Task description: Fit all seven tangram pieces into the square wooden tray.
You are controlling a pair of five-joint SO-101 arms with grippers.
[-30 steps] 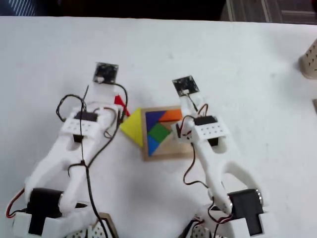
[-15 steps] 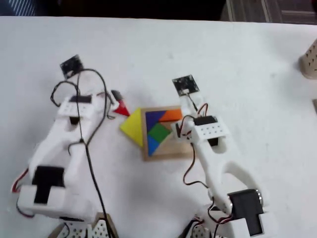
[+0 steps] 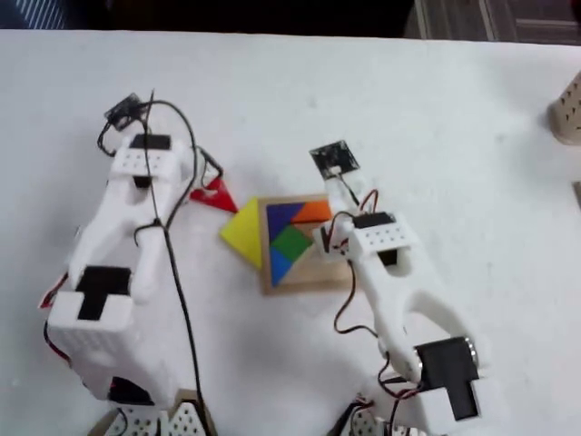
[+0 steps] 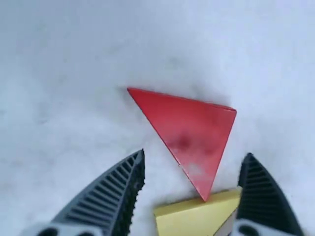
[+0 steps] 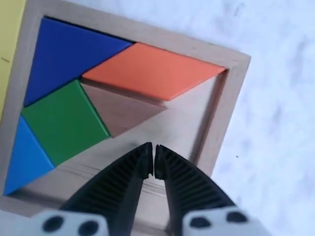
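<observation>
We see the square wooden tray (image 5: pixel 235 64) holding five pieces: a dark blue triangle (image 5: pixel 64 54), an orange parallelogram (image 5: pixel 152 71), a green square (image 5: pixel 64 120), a light blue triangle (image 5: pixel 22 157) and a brown triangle (image 5: pixel 120 110). The right gripper (image 5: pixel 152 150) hangs clenched over its bare corner. Outside, a yellow triangle (image 4: pixel 197 216) lies against the rim. The red triangle (image 4: pixel 189 123) lies on the table (image 4: pixel 74 49) with its tip meeting the yellow triangle, under the released left gripper (image 4: pixel 194 155).
</observation>
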